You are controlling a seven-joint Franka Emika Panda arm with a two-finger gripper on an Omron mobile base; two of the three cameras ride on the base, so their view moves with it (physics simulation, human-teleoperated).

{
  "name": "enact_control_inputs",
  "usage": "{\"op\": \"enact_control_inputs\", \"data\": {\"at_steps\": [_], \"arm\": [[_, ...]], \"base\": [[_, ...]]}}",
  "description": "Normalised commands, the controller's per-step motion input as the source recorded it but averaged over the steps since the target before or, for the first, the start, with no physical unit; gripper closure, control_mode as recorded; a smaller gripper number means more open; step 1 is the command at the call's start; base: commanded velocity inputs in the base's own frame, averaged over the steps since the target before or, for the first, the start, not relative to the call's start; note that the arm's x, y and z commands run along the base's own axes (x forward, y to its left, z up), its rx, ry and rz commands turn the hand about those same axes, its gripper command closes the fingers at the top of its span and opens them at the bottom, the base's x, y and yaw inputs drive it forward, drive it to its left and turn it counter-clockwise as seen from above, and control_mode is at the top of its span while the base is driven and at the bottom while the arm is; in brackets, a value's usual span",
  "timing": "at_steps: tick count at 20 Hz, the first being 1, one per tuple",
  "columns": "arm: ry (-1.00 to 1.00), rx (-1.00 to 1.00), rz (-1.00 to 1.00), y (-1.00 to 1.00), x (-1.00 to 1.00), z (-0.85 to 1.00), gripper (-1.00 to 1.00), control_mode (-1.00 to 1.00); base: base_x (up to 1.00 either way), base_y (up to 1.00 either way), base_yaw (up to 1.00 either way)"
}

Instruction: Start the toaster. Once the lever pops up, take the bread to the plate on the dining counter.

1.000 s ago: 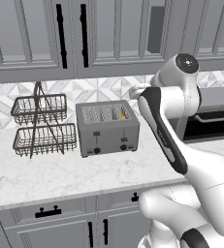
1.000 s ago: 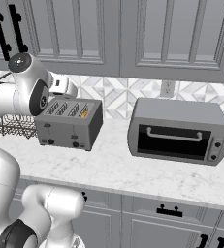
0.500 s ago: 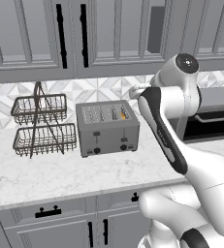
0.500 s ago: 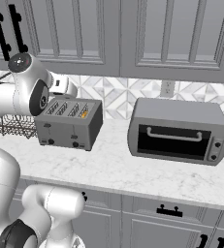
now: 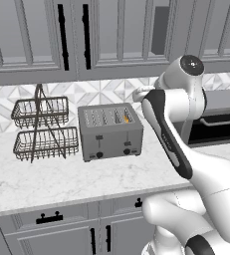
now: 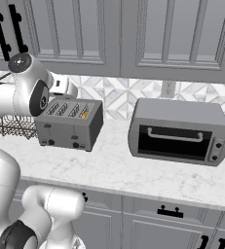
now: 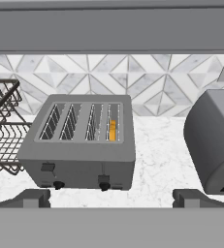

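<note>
Toaster (image 7: 79,145) holds bread (image 7: 112,130) in 1 slot | wire basket (image 7: 2,126) left, toaster oven (image 7: 215,140) right | end effector (image 7: 111,198) spread, empty

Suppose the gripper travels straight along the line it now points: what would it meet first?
Most likely the toaster: it lies dead ahead of the open gripper, and nothing stands between them. Depth is uncertain, so it might hit the top by the bread or the front.

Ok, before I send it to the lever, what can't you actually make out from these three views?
- Bread: just an orange sliver in the toaster's rightmost slot in every view; the slot hides the rest.
- Gripper: fingertips spread wide in the hand view; in the left base view the arm covers it.
- Wire basket rack: mostly behind the arm in the right base view.
- Toaster oven: cut by the right edge and the arm in the left base view.
</note>
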Motion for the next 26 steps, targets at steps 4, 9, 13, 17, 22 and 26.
{"op": "enact_control_inputs", "data": {"at_steps": [4,9,13,17,22,26], "arm": [[0.00,0.00,0.00,0.00,0.00,0.00,-1.00,-1.00],[0.00,0.00,0.00,0.00,0.00,0.00,-1.00,-1.00],[0.00,0.00,0.00,0.00,0.00,0.00,-1.00,-1.00],[0.00,0.00,0.00,0.00,0.00,0.00,-1.00,-1.00],[0.00,0.00,0.00,0.00,0.00,0.00,-1.00,-1.00],[0.00,0.00,0.00,0.00,0.00,0.00,-1.00,-1.00]], "base": [[0.00,0.00,0.00],[0.00,0.00,0.00],[0.00,0.00,0.00],[0.00,0.00,0.00],[0.00,0.00,0.00],[0.00,0.00,0.00]]}}
